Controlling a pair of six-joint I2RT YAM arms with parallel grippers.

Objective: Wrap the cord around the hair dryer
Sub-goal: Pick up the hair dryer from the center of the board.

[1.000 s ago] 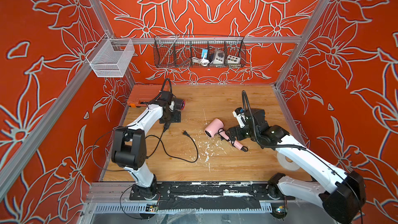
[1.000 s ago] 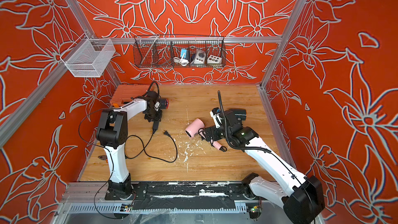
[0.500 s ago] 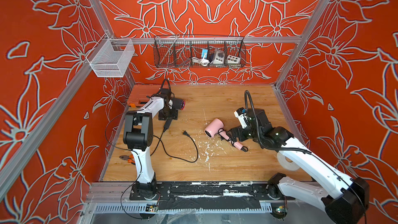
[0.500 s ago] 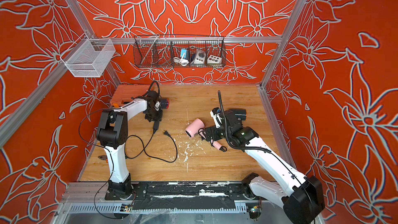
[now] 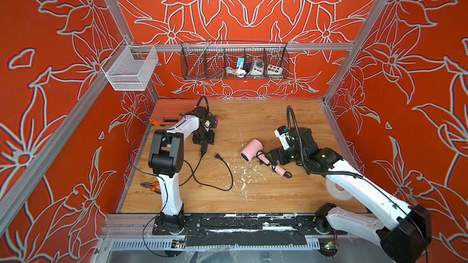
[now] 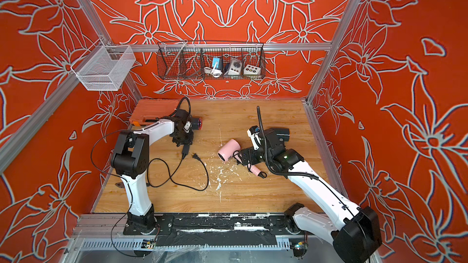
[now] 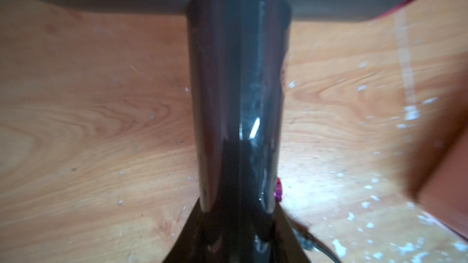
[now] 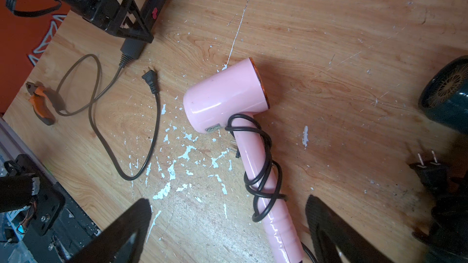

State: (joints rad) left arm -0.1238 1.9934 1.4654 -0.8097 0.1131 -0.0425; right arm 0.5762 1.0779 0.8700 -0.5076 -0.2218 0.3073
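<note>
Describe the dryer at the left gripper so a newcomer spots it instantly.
Toward the back-left corner of the wooden table, beside the orange case, the left gripper is closing on the black hair dryer. Unlike the pink dryer mid-table, it has a magenta-ringed nozzle and its cord trails loose.

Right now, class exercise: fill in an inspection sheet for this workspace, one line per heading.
Surface: wooden tabletop, scattered white flecks.
Job's things: black hair dryer, loose cord lying on the table; pink hair dryer, coiled cord round its handle; dark teal hair dryer by right arm.
Clutter: orange-handled pliers, orange tool case, white tape roll.
Grippers: left fingers closing on black hair dryer's handle; right fingers open at the pink handle.
Cables: black conduit on right arm; thin cable looping off left arm.
Surroundings: wire basket and white mesh basket on orange floral walls.
</note>
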